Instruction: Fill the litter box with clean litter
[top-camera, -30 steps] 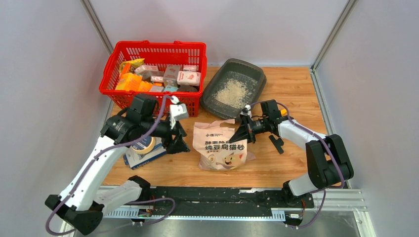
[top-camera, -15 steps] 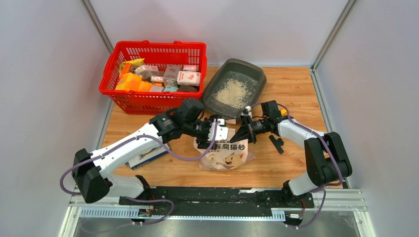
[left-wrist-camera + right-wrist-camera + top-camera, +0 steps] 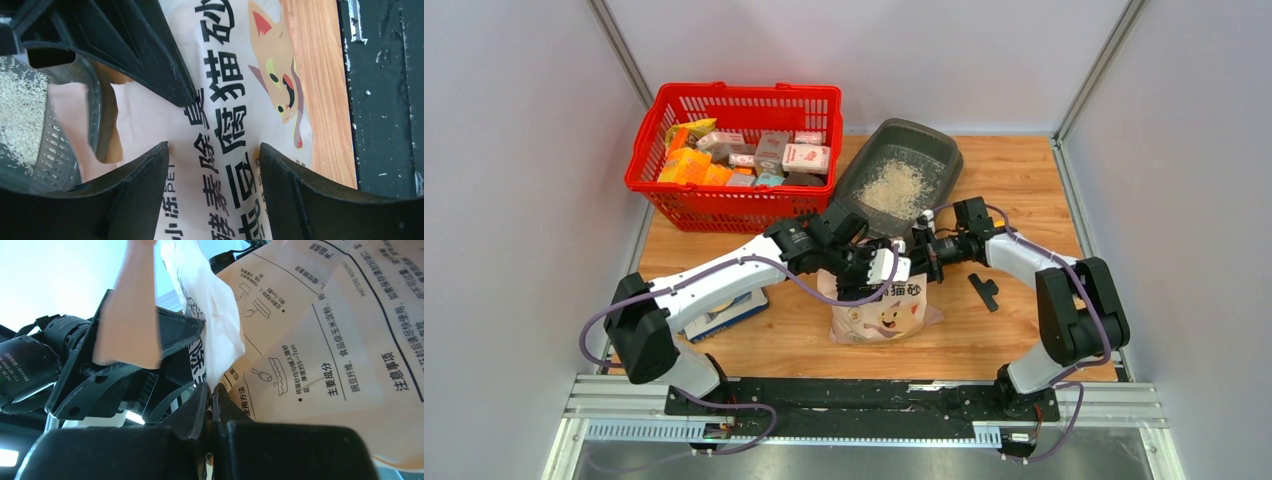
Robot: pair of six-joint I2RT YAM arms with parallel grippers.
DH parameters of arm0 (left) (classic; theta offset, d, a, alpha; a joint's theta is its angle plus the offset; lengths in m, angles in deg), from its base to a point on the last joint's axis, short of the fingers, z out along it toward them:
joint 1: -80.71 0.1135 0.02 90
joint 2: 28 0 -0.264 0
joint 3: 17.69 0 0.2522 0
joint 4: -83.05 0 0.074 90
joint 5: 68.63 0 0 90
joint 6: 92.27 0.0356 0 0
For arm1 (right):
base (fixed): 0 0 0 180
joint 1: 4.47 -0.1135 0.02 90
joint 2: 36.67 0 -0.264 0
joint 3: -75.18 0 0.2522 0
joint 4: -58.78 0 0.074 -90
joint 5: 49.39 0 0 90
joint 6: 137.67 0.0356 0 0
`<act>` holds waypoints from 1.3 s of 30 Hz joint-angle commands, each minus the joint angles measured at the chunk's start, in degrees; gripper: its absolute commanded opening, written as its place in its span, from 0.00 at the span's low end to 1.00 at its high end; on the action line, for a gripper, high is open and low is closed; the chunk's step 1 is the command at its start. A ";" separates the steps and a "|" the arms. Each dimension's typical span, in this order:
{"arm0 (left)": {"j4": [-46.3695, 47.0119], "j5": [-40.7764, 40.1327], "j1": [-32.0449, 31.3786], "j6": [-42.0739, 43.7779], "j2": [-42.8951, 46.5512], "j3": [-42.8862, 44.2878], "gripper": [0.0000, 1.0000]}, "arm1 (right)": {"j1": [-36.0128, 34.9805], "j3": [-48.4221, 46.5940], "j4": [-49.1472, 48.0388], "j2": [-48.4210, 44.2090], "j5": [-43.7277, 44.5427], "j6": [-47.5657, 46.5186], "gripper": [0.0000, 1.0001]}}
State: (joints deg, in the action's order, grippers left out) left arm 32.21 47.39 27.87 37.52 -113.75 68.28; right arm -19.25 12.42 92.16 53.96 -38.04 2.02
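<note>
On the wooden table (image 3: 1024, 190), the litter box (image 3: 854, 185) had little litter (image 3: 896, 187). Right gripper (image 3: 210, 390) pinched the bag (image 3: 879, 315); left gripper (image 3: 212, 147) gaped.

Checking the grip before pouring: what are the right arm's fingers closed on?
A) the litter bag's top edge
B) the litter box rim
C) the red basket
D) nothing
A: the right wrist view shows the right fingers pinched shut on the bag at its thin upper edge.
</note>
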 commanded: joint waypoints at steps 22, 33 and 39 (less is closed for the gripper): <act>2.63 8.17 1.95 -6.39 -2.83 -2.33 0.33 | 15.30 -3.99 6.83 -4.32 -1.34 -7.32 0.61; 3.15 8.96 4.23 -11.75 -2.93 -2.33 0.30 | 7.96 -14.84 20.05 -32.58 21.06 -77.07 0.69; 4.73 10.89 5.64 -15.35 -3.28 -2.68 0.30 | -8.06 -2.61 17.13 -43.52 32.33 -90.90 0.75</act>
State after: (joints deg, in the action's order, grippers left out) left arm 35.92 55.72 32.42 26.24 -116.53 65.55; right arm -22.82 3.18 112.55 9.39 -15.42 -73.82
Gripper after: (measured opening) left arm 0.301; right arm 0.738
